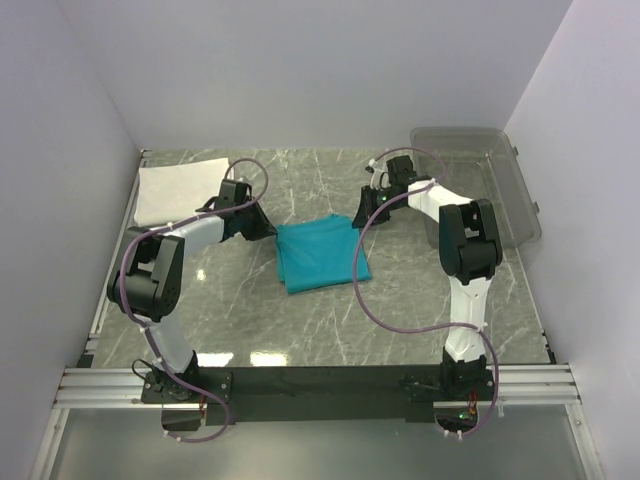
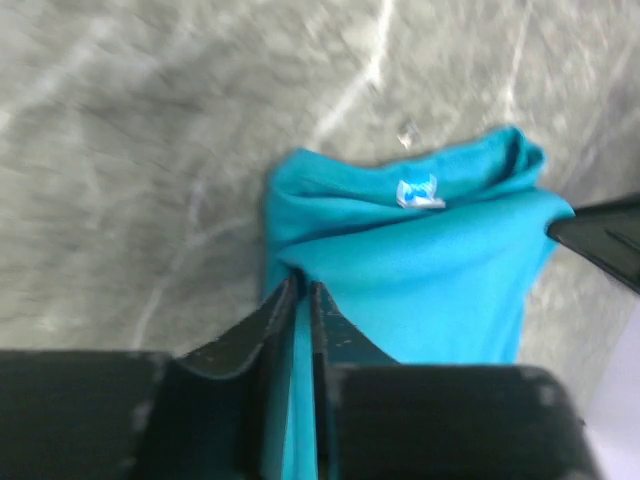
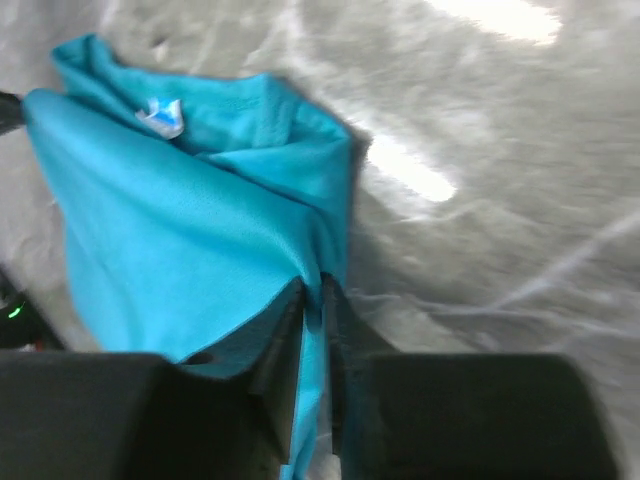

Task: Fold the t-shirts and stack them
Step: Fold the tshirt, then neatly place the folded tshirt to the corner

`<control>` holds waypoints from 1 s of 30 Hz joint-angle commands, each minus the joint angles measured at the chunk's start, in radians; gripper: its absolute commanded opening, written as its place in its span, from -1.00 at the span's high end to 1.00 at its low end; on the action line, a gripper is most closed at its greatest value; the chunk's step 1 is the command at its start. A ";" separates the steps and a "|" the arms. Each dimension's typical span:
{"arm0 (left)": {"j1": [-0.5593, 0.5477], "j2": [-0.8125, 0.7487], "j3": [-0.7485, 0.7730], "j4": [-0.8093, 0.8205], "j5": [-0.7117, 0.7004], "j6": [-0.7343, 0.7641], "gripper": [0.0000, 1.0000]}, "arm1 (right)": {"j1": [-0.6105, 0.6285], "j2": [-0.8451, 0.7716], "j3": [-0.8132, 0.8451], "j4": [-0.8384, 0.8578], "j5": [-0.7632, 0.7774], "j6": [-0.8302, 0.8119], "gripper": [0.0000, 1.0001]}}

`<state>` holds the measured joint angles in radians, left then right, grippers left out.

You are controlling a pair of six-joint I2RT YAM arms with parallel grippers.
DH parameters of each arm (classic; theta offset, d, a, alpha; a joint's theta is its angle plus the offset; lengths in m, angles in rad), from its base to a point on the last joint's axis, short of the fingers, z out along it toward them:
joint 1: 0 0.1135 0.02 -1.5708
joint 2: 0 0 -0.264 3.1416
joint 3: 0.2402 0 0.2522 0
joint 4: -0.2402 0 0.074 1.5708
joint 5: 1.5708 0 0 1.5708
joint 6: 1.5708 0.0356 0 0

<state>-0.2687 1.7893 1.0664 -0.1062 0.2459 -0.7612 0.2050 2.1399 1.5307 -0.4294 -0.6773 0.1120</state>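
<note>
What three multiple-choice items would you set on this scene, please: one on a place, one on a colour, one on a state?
1. Where does the white folded piece lie?
A. far left of the table
B. inside the clear bin
C. near right edge

2. What colour is the t-shirt?
A. red
B. teal
C. black

3. How are the left fingers?
A. wide open
B. shut on the t-shirt
C. out of view

Answers: A, the top view shows it at the far left; B, every view shows teal fabric; B, the left wrist view shows them pinching the cloth.
</note>
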 commanded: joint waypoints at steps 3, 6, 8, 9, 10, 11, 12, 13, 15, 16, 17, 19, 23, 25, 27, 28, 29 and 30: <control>0.006 -0.021 0.041 0.039 -0.148 -0.030 0.51 | 0.004 -0.029 0.068 0.034 0.200 -0.001 0.42; 0.006 -0.024 0.067 0.014 -0.214 -0.024 0.36 | 0.005 -0.061 0.060 0.041 0.258 -0.028 0.26; 0.006 -0.050 0.061 0.032 -0.211 -0.004 0.37 | 0.004 -0.095 0.037 0.057 0.278 -0.057 0.12; 0.006 -0.062 0.052 0.054 -0.194 0.003 0.38 | 0.005 -0.103 0.031 0.058 0.294 -0.069 0.06; 0.006 -0.074 0.044 0.071 -0.171 0.013 0.40 | 0.005 -0.113 0.023 0.054 0.295 -0.099 -0.02; 0.005 -0.099 0.032 0.098 -0.139 0.035 0.46 | 0.007 -0.135 0.016 0.054 0.280 -0.106 -0.04; 0.003 -0.108 0.029 0.099 -0.081 0.046 0.50 | 0.004 -0.149 0.006 0.054 0.224 -0.150 -0.04; -0.001 -0.117 0.024 0.129 -0.035 0.056 0.55 | 0.005 -0.162 -0.013 0.043 0.175 -0.210 -0.04; -0.012 -0.148 -0.003 0.161 0.033 0.072 0.68 | 0.008 -0.190 -0.023 0.005 0.063 -0.283 -0.03; -0.024 -0.162 -0.016 0.174 0.096 0.079 0.72 | 0.010 -0.196 -0.027 -0.030 -0.027 -0.329 0.02; -0.032 -0.165 -0.040 0.180 0.122 0.077 0.82 | 0.014 -0.198 -0.029 -0.054 -0.071 -0.351 0.04; -0.064 -0.166 -0.066 0.175 0.174 0.076 0.90 | 0.025 -0.193 -0.024 -0.130 -0.155 -0.403 0.15; -0.116 -0.134 -0.158 0.200 0.276 0.065 0.99 | 0.043 -0.153 -0.030 -0.256 -0.254 -0.459 0.38; -0.147 -0.108 -0.196 0.220 0.297 0.054 0.99 | 0.054 -0.153 -0.069 -0.291 -0.263 -0.488 0.45; -0.165 -0.097 -0.210 0.215 0.294 0.051 0.99 | 0.059 -0.163 -0.116 -0.293 -0.252 -0.491 0.46; -0.173 -0.094 -0.220 0.214 0.294 0.051 0.99 | 0.060 -0.163 -0.127 -0.308 -0.245 -0.495 0.46; -0.173 -0.093 -0.232 0.201 0.283 0.051 0.99 | 0.063 -0.161 -0.139 -0.312 -0.232 -0.492 0.46; -0.173 -0.093 -0.240 0.188 0.271 0.054 0.99 | 0.063 -0.160 -0.162 -0.309 -0.193 -0.479 0.46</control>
<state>-0.4419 1.7016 0.8417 0.0635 0.4923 -0.7181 0.2649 1.9869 1.4029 -0.6792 -0.8761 -0.3359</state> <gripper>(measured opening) 0.013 0.271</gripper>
